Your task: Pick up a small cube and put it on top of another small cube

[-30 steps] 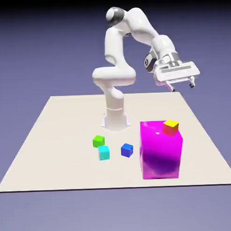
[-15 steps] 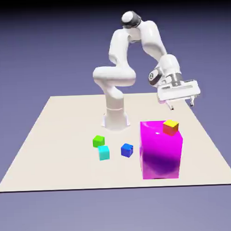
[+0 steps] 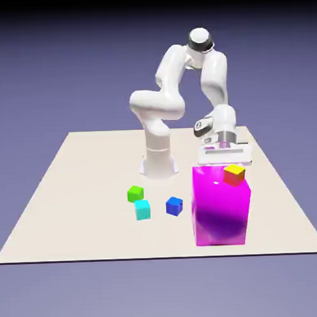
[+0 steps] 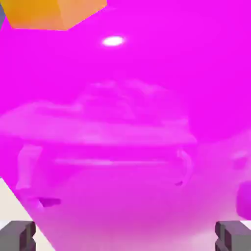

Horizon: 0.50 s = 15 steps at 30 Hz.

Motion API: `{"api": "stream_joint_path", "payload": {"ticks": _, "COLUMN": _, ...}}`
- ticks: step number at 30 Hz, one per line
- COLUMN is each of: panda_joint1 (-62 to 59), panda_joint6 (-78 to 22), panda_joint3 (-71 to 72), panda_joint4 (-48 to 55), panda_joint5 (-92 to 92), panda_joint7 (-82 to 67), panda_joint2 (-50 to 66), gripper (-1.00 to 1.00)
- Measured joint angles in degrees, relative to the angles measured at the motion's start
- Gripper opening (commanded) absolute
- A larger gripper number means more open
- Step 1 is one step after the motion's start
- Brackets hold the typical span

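Observation:
The small blue cube point(image 3: 174, 205) lies on the table left of the big magenta block point(image 3: 219, 210). The other small cube point(image 3: 234, 174), yellow on top with red-orange sides, sits on the block's top near its right corner. My gripper point(image 3: 224, 161) hangs low just behind the block's top, up and left of that cube and far from the blue one. In the hand view the magenta block point(image 4: 127, 122) fills the frame, with an orange cube face point(image 4: 54, 12) at the top left. The fingertips point(image 4: 19, 234) stand wide apart, open, with nothing held.
A green cube point(image 3: 135, 193) and a cyan cube point(image 3: 143, 209) lie on the table point(image 3: 73, 209) left of the blue one. The robot's base point(image 3: 158, 162) stands behind them.
The hand has come down and slightly toward the exterior view's left, from high at the right to just behind the magenta block's top. The jaws stayed open. No cube has moved.

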Motion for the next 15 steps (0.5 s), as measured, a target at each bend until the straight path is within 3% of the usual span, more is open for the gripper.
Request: {"api": "stream_joint_path", "payload": {"ticks": 15, "panda_joint1": -12.8, "panda_joint6": 2.34, "panda_joint3": 29.53, "panda_joint4": -5.47, "panda_joint5": 13.21, "panda_joint7": 11.44, "panda_joint2": -9.07, "gripper": 0.0}}
